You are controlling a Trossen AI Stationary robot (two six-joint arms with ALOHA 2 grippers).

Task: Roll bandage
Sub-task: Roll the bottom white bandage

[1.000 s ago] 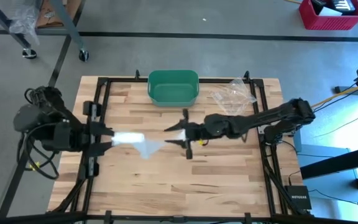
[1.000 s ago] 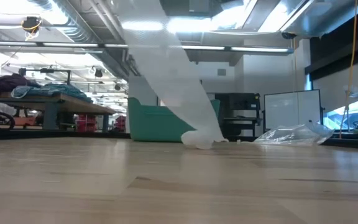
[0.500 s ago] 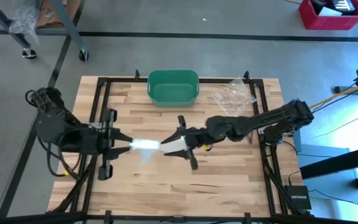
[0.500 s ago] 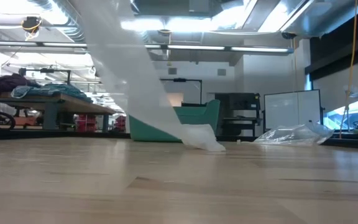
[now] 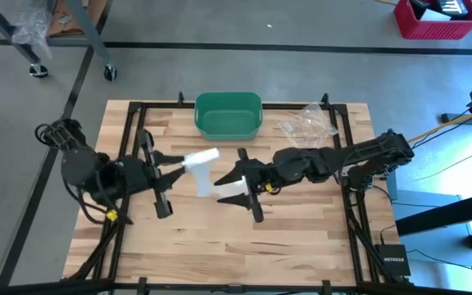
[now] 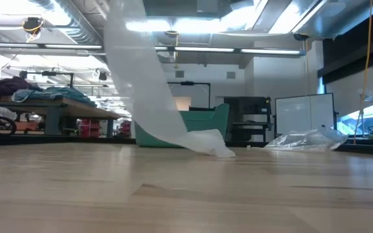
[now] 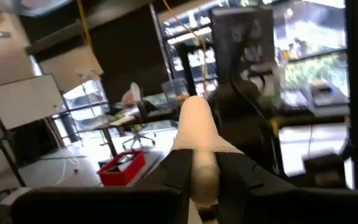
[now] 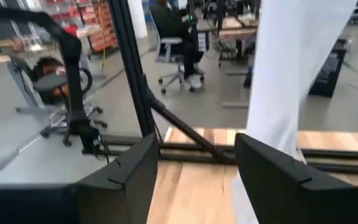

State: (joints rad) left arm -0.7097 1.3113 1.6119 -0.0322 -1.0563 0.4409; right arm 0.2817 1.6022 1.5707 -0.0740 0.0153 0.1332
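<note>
A white bandage is partly wound into a roll, and my left gripper is shut on it left of the table's middle, raised off the wood. From the roll a loose strip hangs down. Its lower end lies crumpled on the table. My right gripper stands open, raised, to the right of the strip. In the right wrist view the strip hangs just past one finger. My left gripper pinches the roll between its two fingers, which lie along it and come about level from the table's left. The roll's free end sticks out past the fingertips, lifted clear of the table. I cannot tell whether my right gripper touches the strip.
A green bin stands at the far middle of the table, with a clear plastic bag to its right. Black frame rails run along the table's edges. Bare wood lies toward the near edge.
My left gripper has swung toward the table's right and far edge, carrying the roll nearer the green bin. My right gripper has spread its fingers wider. The hanging strip has shifted sideways, and its lower end has stayed on the table, more bunched up than before.
</note>
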